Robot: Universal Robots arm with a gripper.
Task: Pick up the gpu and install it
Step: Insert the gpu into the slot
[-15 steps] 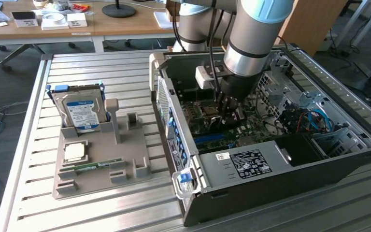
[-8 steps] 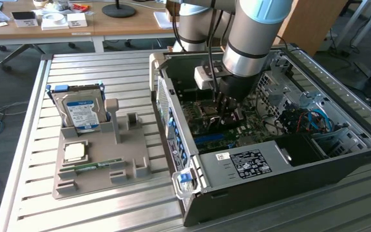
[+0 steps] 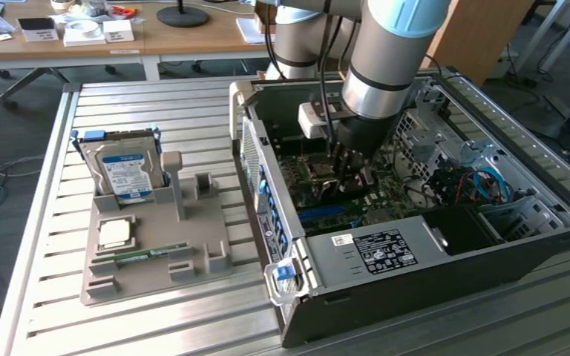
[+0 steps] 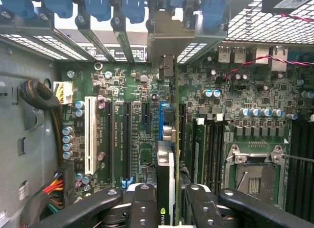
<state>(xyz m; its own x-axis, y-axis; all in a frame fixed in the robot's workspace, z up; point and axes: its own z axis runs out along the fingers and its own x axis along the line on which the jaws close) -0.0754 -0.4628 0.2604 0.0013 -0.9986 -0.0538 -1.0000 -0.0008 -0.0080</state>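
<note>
On the exterior view's left, a grey moulded holder (image 3: 156, 245) on the slatted metal bench (image 3: 38, 222) carries a silver hard drive with blue label (image 3: 125, 174). To the right, black tool (image 4: 171, 208) reaches into the open dark computer case (image 3: 414, 252), clamped on the thin dark gpu card (image 4: 166, 174), held edge-on, upright over the green motherboard (image 4: 137, 115) beside its black slots (image 4: 126, 139).
</note>
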